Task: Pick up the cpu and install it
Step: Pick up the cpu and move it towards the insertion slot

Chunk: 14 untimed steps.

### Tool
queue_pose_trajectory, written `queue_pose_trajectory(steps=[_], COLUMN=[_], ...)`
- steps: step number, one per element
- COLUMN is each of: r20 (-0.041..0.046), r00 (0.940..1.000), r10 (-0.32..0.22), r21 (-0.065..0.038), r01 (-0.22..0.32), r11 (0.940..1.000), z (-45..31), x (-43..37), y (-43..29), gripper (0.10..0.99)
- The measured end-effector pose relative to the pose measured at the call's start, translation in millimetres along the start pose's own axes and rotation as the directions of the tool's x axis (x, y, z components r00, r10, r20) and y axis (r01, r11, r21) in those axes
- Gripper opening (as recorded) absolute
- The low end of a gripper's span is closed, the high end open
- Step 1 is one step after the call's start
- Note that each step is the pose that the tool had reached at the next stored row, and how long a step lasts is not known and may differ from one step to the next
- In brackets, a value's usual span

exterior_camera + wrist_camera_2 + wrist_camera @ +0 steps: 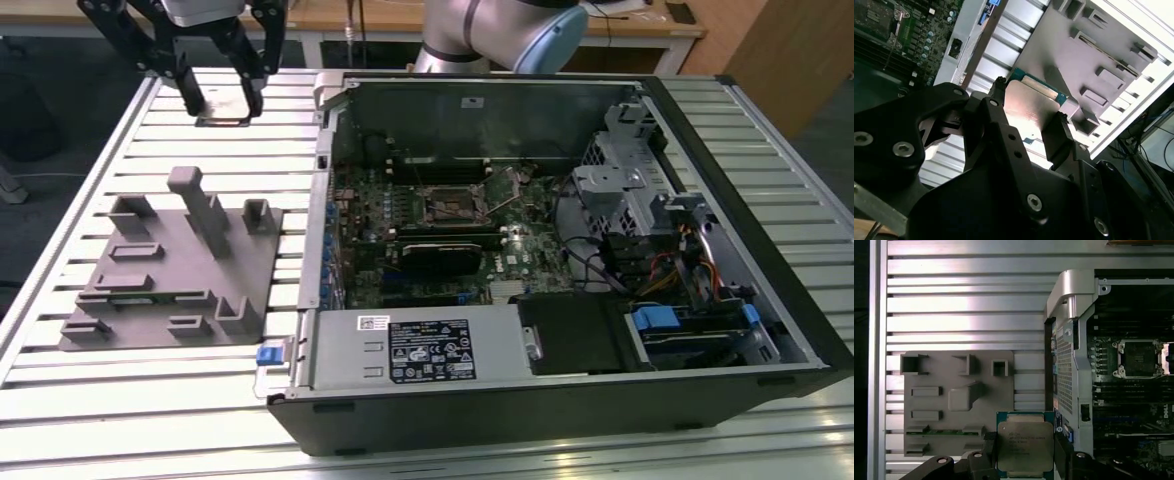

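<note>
While cpu (1025,446) hung pinched by opp. edges in pincer (222,102), it was off the bench (134,400), near grey fixture (160,290), outside open pc case (534,425) | est. light, stiff, slick lid, fragile underside; hold by edges only | underside hidden; one edge cut off in first wrist view; pad contact unclear.

Workshop lab: slatted aluminium table (134,400)
</note>
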<state>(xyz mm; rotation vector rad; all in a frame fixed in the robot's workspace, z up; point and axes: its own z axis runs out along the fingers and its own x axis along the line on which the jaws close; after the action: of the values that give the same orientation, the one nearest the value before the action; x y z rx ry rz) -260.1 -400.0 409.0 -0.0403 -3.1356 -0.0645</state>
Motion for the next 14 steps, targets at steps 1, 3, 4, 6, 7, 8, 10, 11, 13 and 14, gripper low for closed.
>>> queue_pose_trajectory(steps=[1,3,4,6,7,8,10,11,13,14], r20=[0.0001,0.0000,0.0000,0.0000,0.0000,0.0000,0.0001,0.0001,0.0000,0.0000], r00=[1.0000,1.0000,1.0000,1.0000,1.0000,1.0000,1.0000,1.0000,1.0000,1.0000], r10=[0.000,0.000,0.000,0.000,0.000,0.000,0.000,0.000,0.000,0.000], r21=[0.000,0.000,0.000,0.000,0.000,0.000,0.000,0.000,0.000,0.000], r01=[0.000,0.000,0.000,0.000,0.000,0.000,0.000,0.000,0.000,0.000], r11=[1.0000,1.0000,1.0000,1.0000,1.0000,1.0000,1.0000,1.0000,1.0000,1.0000], z=[0.1,0.1,0.1,0.2,0.2,0.3,0.4,0.5,0.6,0.7], x=[-1.4,-3.9,-4.9,-7.7,-9.4,-11.5,-17.4,-21.0,-28.6,-32.5], y=[0.0,0.2,0.3,0.4,0.5,0.5,0.7,0.8,1.1,1.1], gripper=[0.541,0.541,0.541,0.541,0.541,0.541,0.541,0.541,0.541,0.541])
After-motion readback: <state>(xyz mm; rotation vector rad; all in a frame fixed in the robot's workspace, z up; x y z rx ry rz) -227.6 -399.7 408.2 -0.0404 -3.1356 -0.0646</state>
